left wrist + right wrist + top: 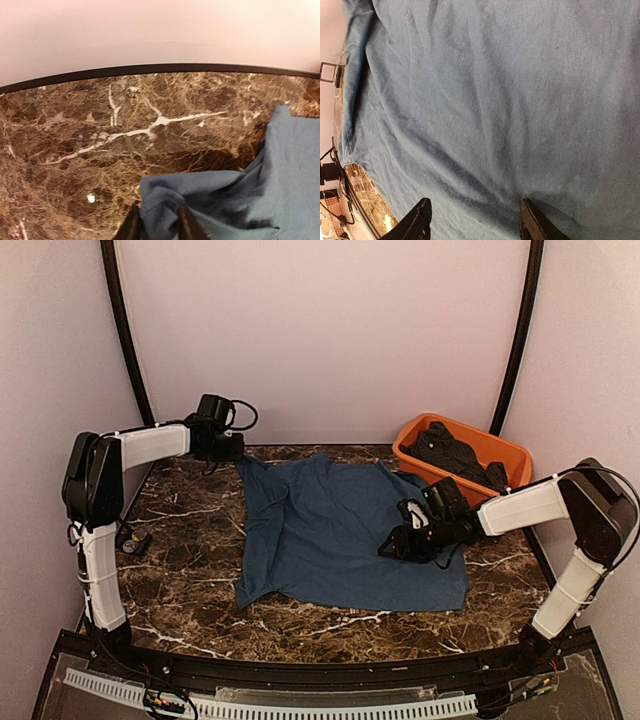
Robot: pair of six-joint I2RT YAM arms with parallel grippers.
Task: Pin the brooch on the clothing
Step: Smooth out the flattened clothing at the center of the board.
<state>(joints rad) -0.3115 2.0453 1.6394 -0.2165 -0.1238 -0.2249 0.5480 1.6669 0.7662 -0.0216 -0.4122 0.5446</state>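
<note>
Across the middle of the worktop (190, 590) the clothing (340, 530) lies spread nearly flat, I judge to give a smooth face for pinning. Its far left corner sits between the fingers of the left claw (158, 217), though I cannot tell whether they pinch it or merely flank it. My right claw (476, 201) is down, partly open, on the clothing's right side, near the orange tub (505, 455).

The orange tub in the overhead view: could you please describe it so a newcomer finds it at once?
Go to the far right corner of the marble table. There, just beyond the blue T-shirt, sits the orange tub. It is the only bright orange thing, and dark clothes are heaped inside.
</note>
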